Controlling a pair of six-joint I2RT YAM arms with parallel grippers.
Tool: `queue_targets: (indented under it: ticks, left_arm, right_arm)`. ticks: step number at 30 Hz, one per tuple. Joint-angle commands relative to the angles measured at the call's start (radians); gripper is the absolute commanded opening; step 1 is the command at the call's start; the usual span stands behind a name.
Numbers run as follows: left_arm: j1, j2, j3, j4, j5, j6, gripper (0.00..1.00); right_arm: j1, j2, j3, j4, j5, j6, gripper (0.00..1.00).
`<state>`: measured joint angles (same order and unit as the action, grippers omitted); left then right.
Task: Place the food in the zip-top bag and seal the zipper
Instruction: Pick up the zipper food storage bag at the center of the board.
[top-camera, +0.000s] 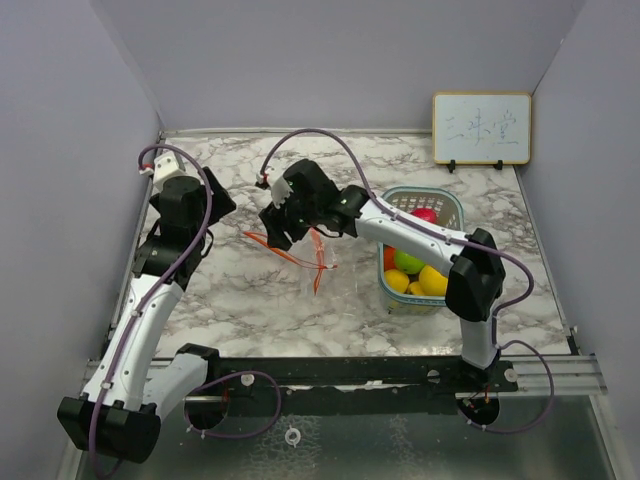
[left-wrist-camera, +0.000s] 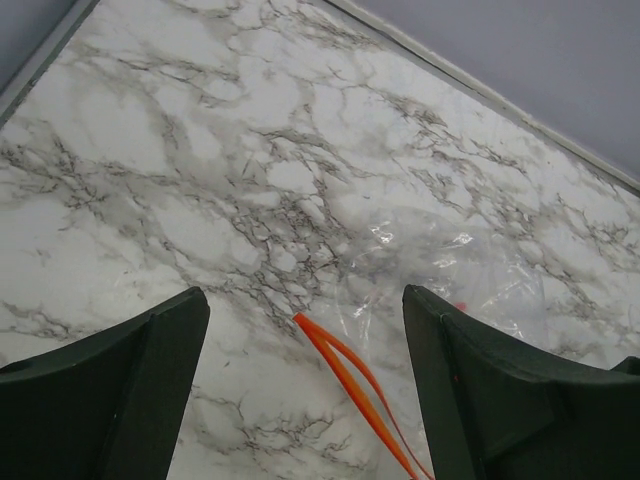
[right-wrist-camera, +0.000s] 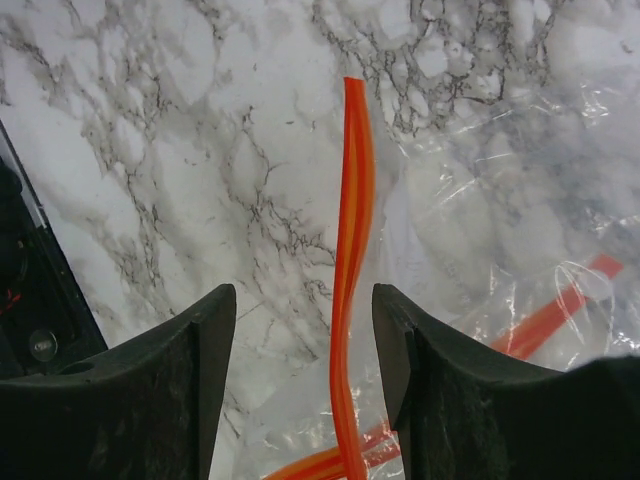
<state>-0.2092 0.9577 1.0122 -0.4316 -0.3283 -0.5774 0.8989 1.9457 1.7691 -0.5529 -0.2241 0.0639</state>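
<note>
The right jaws stand apart on both sides of the orange zipper strip (right-wrist-camera: 352, 230) of the clear plastic zip-top bag (right-wrist-camera: 500, 190), with a gap at each side, so they are released and grasp nothing. The left jaws are also wide apart and empty, to the left of this strip, near the left side of the white marble-patterned worktop (left-wrist-camera: 150, 120). The small round glossy toy fruits (top-camera: 415, 272) lie in the pale green plastic mesh basket (top-camera: 452, 208) near the right edge.
</note>
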Motion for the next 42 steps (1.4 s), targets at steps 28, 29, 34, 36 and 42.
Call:
queue_targets:
  ticks: [28,29,34,36,42]
  left_arm:
    - [0.007,-0.08,-0.05,-0.09,0.199,-0.116,0.53]
    - [0.007,-0.08,-0.058,-0.056,0.25,-0.134,0.53]
    - [0.007,-0.074,-0.105,0.068,0.404,-0.228,0.57]
    - [0.005,-0.066,-0.102,0.077,0.409,-0.239,0.58]
    - [0.006,-0.041,-0.089,0.121,0.389,-0.252,0.63]
  right_arm:
    - [0.003,0.022,0.032,-0.002,0.127,0.051,0.02]
    - [0.002,0.012,0.051,0.0,0.118,0.064,0.02]
    - [-0.005,-0.041,0.111,0.034,0.055,0.136,0.02]
    - [-0.008,-0.061,0.122,0.048,0.039,0.148,0.02]
    - [-0.012,-0.074,0.141,0.048,-0.057,0.154,0.02]
